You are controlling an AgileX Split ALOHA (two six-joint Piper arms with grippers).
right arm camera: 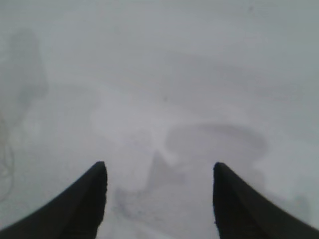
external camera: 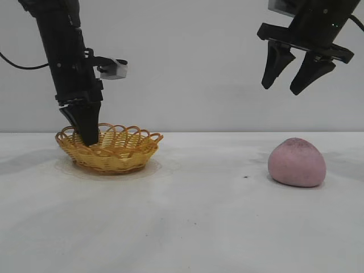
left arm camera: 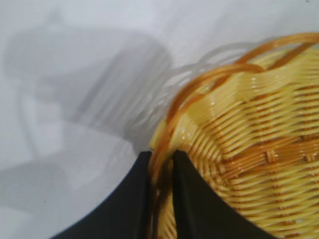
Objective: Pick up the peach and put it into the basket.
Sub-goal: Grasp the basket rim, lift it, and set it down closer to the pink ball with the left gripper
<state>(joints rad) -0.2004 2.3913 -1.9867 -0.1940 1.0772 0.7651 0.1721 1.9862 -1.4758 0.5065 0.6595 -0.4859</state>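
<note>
Lying peach (external camera: 297,162) below right gripper (external camera: 294,77)

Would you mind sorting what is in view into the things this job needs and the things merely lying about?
Job:
- peach, on the table
- basket
- left gripper, pinching the basket's rim
- right gripper, open, raised above the peach

Lying about:
- a small dark speck on the table

Bare white tabletop (external camera: 216,216) lies open between the yellow-orange wicker basket (external camera: 122,151) and the dull pink rounded peach (external camera: 297,162). The left gripper (external camera: 88,136) blocks part of the basket's far rim; air above the peach is free.
</note>
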